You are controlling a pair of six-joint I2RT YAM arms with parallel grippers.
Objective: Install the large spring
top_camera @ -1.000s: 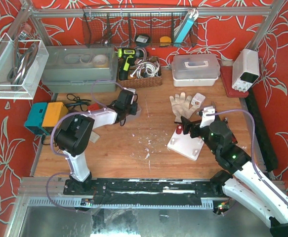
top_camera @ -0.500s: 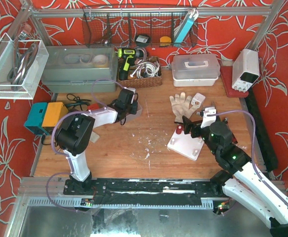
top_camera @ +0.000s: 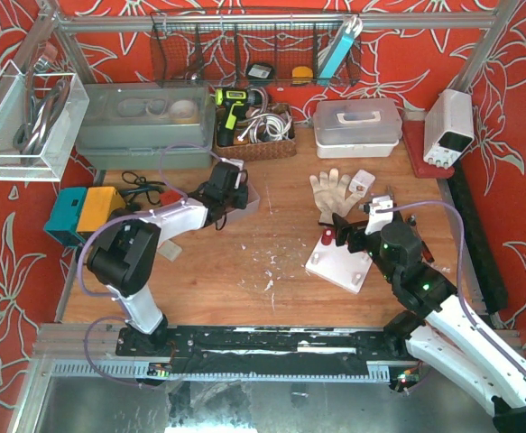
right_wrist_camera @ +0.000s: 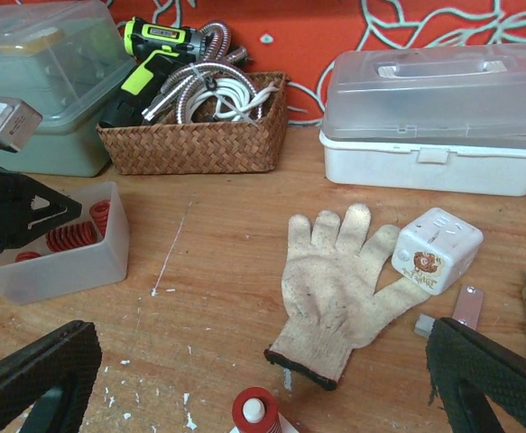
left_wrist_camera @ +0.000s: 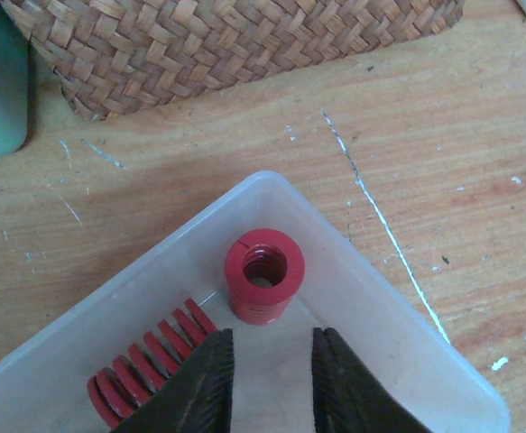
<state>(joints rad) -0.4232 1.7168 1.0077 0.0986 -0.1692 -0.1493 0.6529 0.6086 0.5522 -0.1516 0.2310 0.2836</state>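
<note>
L gripper over clear tray; R gripper at white block

Top camera high behind the arms, looking down on the whole table, left wrist camera close above the clear tub, right wrist camera low, looking across, basket in all three.

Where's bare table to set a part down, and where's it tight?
Free: bare table between the clear tray and the white block; also the strip between basket and glove. Crowded: the back row and around the glove.
</note>
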